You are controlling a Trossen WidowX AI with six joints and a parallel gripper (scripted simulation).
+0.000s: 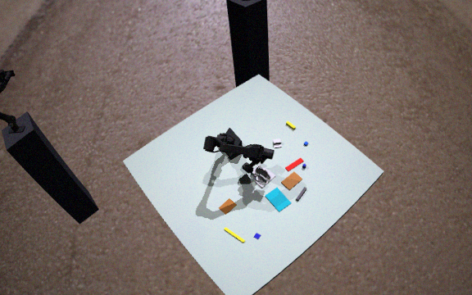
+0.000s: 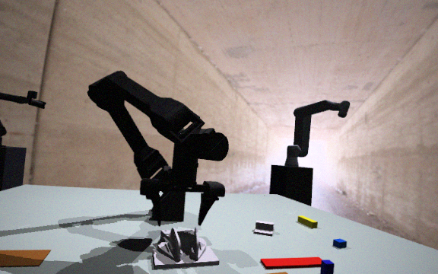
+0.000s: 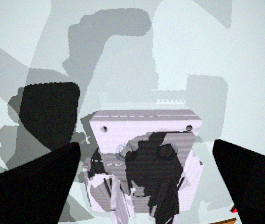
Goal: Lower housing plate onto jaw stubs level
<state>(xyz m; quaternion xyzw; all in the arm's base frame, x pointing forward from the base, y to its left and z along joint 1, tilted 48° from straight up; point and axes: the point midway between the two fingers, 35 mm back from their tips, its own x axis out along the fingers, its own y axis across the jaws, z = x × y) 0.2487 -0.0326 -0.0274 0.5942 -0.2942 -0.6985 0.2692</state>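
The pincer (image 1: 246, 174) (image 2: 179, 224) (image 3: 148, 149) is wide open and holds nothing, probably to leave the plate (image 1: 271, 177) (image 2: 186, 262) (image 3: 145, 121) undisturbed; this lies below it on the counter (image 1: 170, 164) (image 2: 101, 202) (image 3: 253, 65), left of the red bar (image 1: 294, 165) (image 2: 291, 262).

In the top view, the lowest corner of the bench (image 1: 179, 164) (image 2: 90, 205) (image 3: 253, 40) is cut off, and so is the top of the black pillar (image 1: 252, 45) (image 2: 291, 184) at its uppermost corner. Toward its right-hand corner, the dark blue block (image 1: 304, 165) (image 2: 327, 267) is too small there to make out in detail; the exterior view crops its foot. That view also shows only a sliver of the orange sheet (image 1: 292, 180) (image 2: 277, 273). In the wrist view, shadow covers the middle of the white assembly (image 1: 266, 178) (image 2: 207, 259) (image 3: 145, 122), and its lower end is cropped. Whether its plate is fully seated, I can't tell.
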